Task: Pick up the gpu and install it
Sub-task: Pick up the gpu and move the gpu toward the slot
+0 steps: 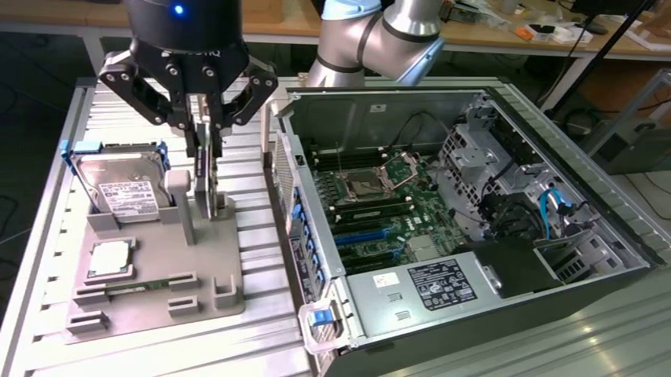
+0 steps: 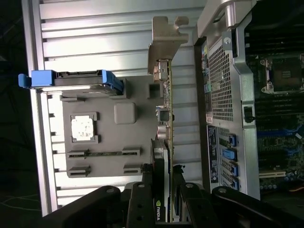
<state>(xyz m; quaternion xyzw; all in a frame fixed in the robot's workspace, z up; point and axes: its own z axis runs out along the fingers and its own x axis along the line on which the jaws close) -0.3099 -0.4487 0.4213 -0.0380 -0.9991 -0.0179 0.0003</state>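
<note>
Grey plastic holder (image 1: 157, 290) lies on the table (image 1: 251, 259), and the gpu (image 1: 214, 184) hangs upright from the claw above the holder, between the hard drive (image 1: 124, 192) and the open computer case (image 1: 587, 228). The claw (image 1: 207, 145) reaches down from above, mostly closed, with one finger on each face of the card. I judge that it has hold of the gpu.

The grip looks narrow, I think, on a thin and tall card. If the card is carried too low, its lower edge may catch on the posts and drag the whole holder. The hard drive and the small processor chip (image 1: 110, 259) rest on this same holder, so they can be shaken too. In the wrist view the claw (image 2: 161, 190) sits near the fan end of the gpu (image 2: 166, 109), far from the metal bracket (image 2: 165, 40). Because of this the bracket end may swing down or hit the wall of the case, which is just beside it. The smooth cooler can also slip between the fingers.

The lower edge of the card is in view, and it is already raised. The finger pads are covered by the card and the claw body. On the motherboard (image 1: 383, 212) the slot for the card is hard to make out.
</note>
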